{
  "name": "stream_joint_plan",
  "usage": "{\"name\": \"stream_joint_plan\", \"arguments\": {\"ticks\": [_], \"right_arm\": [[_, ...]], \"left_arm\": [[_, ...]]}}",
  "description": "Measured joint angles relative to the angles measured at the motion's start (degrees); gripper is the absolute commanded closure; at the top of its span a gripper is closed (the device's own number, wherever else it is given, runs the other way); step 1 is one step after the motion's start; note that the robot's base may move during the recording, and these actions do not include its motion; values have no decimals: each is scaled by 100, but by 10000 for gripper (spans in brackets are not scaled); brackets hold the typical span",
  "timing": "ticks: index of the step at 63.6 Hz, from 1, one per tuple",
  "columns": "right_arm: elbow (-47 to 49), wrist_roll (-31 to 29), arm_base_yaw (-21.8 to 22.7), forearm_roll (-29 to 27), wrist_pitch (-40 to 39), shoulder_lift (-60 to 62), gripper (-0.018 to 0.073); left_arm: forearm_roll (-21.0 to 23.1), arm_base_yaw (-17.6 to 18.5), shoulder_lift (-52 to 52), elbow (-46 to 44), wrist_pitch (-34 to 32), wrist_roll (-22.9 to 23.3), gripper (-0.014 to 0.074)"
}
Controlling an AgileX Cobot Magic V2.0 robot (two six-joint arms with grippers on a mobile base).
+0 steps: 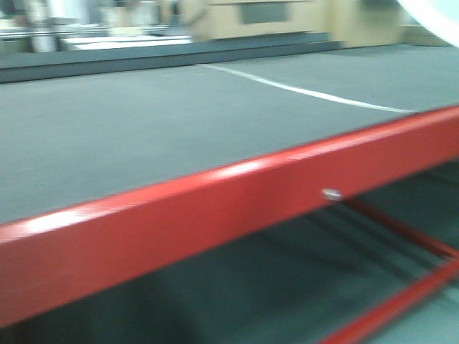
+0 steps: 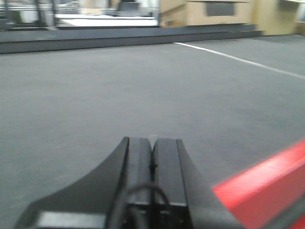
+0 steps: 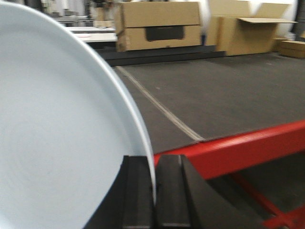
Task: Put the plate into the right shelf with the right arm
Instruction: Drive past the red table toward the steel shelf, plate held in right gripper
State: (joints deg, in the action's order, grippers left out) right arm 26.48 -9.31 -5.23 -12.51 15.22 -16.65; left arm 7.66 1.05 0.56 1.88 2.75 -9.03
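Observation:
The white plate [image 3: 57,129] fills the left of the right wrist view, held on edge. My right gripper [image 3: 153,160] is shut on its rim, one black finger on each side. A sliver of the plate shows at the top right corner of the front view [image 1: 437,11]. My left gripper [image 2: 152,141] is shut and empty, over the grey table top [image 2: 143,86]. The stainless-steel right shelf is out of view.
The red-framed table's front rail [image 1: 215,215] crosses the front view and shows in the right wrist view [image 3: 248,148]. A white line [image 1: 308,92] runs across the grey top. Cardboard boxes [image 3: 159,24] stand behind the table.

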Motion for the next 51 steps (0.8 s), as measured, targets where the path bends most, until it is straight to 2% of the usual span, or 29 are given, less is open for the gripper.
{"name": "stream_joint_plan", "arguments": {"ticks": [51], "right_arm": [[0,0,0,0,0,0,497]], "left_arm": [[0,0,0,0,0,0,724]]}}
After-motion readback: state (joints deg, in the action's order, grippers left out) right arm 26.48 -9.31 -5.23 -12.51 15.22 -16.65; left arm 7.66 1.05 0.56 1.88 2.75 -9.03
